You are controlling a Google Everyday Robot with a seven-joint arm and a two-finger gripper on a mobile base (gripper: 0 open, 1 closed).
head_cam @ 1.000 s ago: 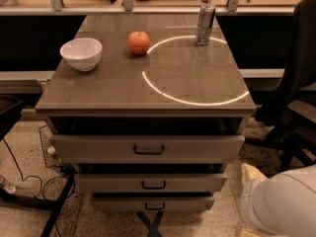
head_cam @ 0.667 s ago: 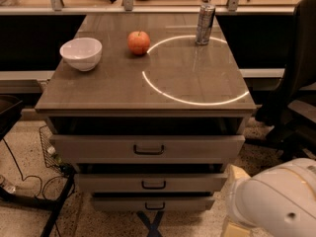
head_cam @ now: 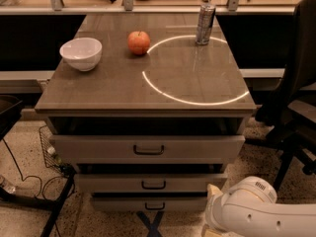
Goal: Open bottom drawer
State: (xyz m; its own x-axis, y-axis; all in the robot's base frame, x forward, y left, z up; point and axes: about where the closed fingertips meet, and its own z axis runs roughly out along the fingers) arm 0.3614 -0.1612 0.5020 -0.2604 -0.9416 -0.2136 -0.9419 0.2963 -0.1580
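The bottom drawer is the lowest of three grey-beige drawers in the cabinet, low in the camera view. Its shallow front carries a small black bail handle and sits further back than the middle drawer and the tall top drawer above it. A white, rounded part of my arm shows at the bottom right, to the right of the bottom drawer and apart from it. My gripper is partly in view at the frame's lower edge.
On the cabinet top stand a white bowl, a red apple and a metal can. A black office chair is close on the right. Cables and a black stand leg lie on the floor at the left.
The white arm section has shifted leftward and lower along the bottom right edge, closer to the cabinet. The drawers and the objects on top have not moved.
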